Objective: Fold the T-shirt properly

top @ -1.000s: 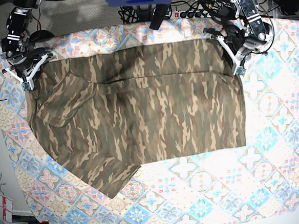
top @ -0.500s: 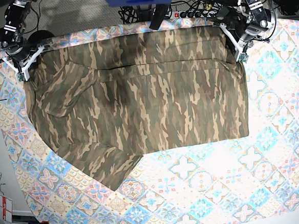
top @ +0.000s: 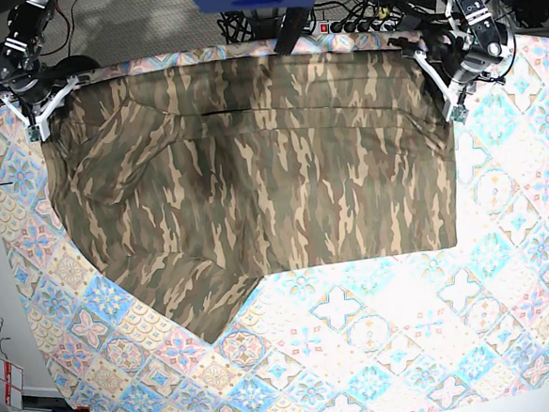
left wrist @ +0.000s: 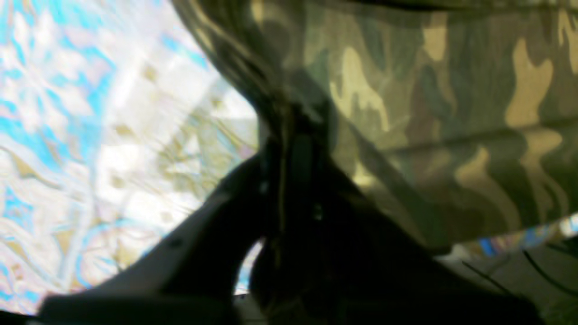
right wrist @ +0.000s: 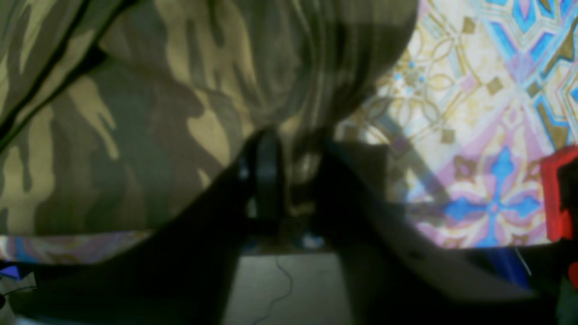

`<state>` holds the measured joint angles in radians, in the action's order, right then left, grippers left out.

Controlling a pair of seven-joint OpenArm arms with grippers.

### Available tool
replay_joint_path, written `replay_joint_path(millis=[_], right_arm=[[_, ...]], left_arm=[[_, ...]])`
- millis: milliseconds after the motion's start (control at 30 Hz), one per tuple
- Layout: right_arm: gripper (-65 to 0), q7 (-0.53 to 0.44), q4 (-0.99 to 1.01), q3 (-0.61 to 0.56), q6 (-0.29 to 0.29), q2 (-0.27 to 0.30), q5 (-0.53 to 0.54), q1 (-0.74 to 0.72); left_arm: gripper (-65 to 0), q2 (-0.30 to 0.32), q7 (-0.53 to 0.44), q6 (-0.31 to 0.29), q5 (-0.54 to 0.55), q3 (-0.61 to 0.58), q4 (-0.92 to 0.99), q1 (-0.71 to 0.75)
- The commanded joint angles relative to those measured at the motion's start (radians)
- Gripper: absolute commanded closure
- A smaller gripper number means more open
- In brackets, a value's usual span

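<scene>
The T-shirt (top: 253, 170) is lying spread across the far half of the tabletop, on a tile-patterned cloth (top: 379, 350), its far edge reaching the far edge of that cloth. One sleeve is sticking out toward the near left.

The left gripper (top: 448, 100) is sitting at the shirt's far right corner. In the left wrist view its jaws are standing close together with a bunched fold of the shirt (left wrist: 451, 113) running up between them, so they are pinching the fabric.

The right gripper (top: 33, 124) is sitting at the far left corner. In the right wrist view its jaws are showing a narrow gap with gathered camouflage fabric (right wrist: 135, 113) caught in it. A red object (right wrist: 557, 198) is showing at that view's right edge.
</scene>
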<state>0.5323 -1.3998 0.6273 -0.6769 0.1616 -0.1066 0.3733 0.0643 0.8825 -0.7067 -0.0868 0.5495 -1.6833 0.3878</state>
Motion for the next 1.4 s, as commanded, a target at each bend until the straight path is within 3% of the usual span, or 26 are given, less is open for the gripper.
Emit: replay_joint_path(millis=[0,167,300,533,667,1000,1200,1367], right_arm=[[-15.1,0.041,-0.005,0.006,0.006,0.014,-0.04,0.01],[-30.9,0.041,-0.005,0.006,0.006,0.014,-0.04,0.01],[-36.5,0.041,-0.029,0.009,0.006,0.014,-0.04,0.011],[-36.7,0.042,-0.177,0.013,0.006,0.002,-0.038,0.011],[-36.7,0.091,-0.227,0.013,0.006,0.002,-0.038,0.01],[-36.7,0.272,-0.369,0.006,0.006,0.002,-0.04,-0.041],[-36.7,0.363,-0.37,-0.051,0.006,0.008,-0.04,-0.173],[-36.9,0.411,-0.358,-0.122,0.006,0.029,-0.04,-0.271]], left_arm=[[-12.1,0.012,-0.003,0.009,-0.011,0.008,-0.016,0.004],[-28.6,0.012,-0.003,0.009,-0.011,0.01,-0.016,0.009],[-33.0,0.012,-0.003,0.009,-0.009,0.01,-0.019,0.01],[-32.8,0.012,-0.003,0.009,-0.005,0.01,-0.044,0.006],[-32.8,-0.024,0.004,0.009,-0.011,0.014,-0.139,0.007],[-32.8,-0.025,0.226,0.009,-0.017,0.014,-0.272,-0.085],[-32.8,-0.03,0.261,0.009,-0.161,0.007,-0.268,-0.22],[-32.8,-0.03,0.261,0.009,-0.212,0.007,-0.219,-0.329]])
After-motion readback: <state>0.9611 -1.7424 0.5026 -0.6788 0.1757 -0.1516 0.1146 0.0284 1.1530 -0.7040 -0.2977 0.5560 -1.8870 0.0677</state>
